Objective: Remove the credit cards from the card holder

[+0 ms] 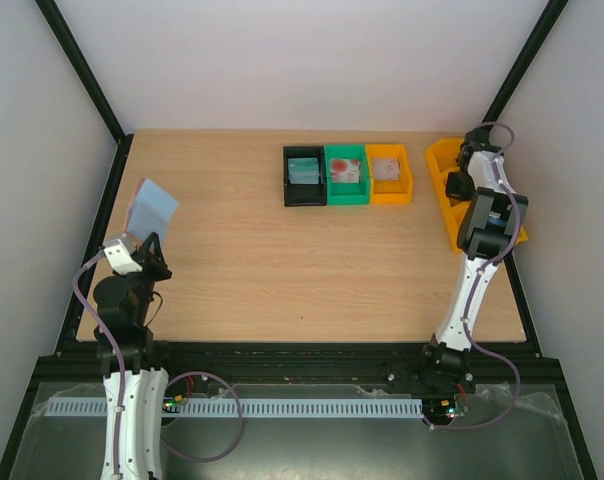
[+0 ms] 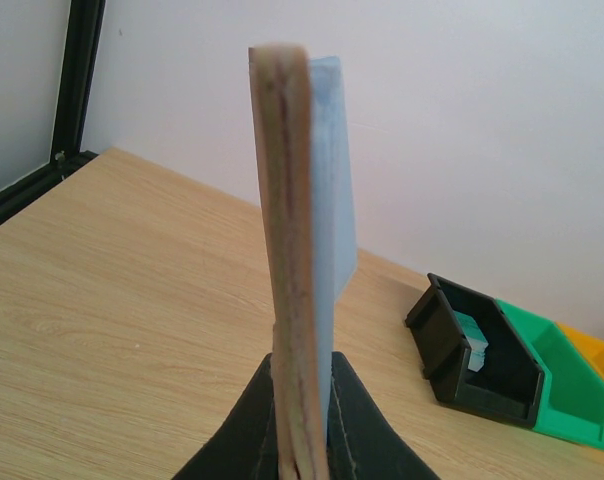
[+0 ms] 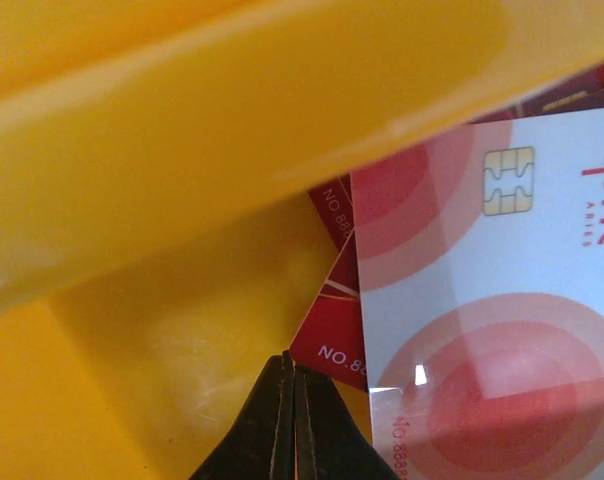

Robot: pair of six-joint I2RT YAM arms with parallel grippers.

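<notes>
My left gripper [image 1: 142,248] is shut on the card holder [image 1: 154,205] and holds it upright above the table's left side. From the left wrist the card holder [image 2: 287,250] shows its pinkish-tan edge with the blue-grey lining [image 2: 334,190] behind it, clamped in my left gripper [image 2: 302,372]. No card shows sticking out of it. My right gripper [image 1: 452,186] reaches down into the yellow tray [image 1: 437,155] at the back right. In the right wrist view my right gripper [image 3: 294,372] is shut with nothing between its fingers. Just beside its tips lie credit cards: a white one with red circles [image 3: 482,300] on top of a red one [image 3: 334,335].
A black bin [image 1: 305,175], a green bin [image 1: 346,173] and an orange bin [image 1: 389,172] stand in a row at the back middle, with small items inside. The yellow tray's wall [image 3: 232,110] rises close above the right gripper. Black frame posts border the table.
</notes>
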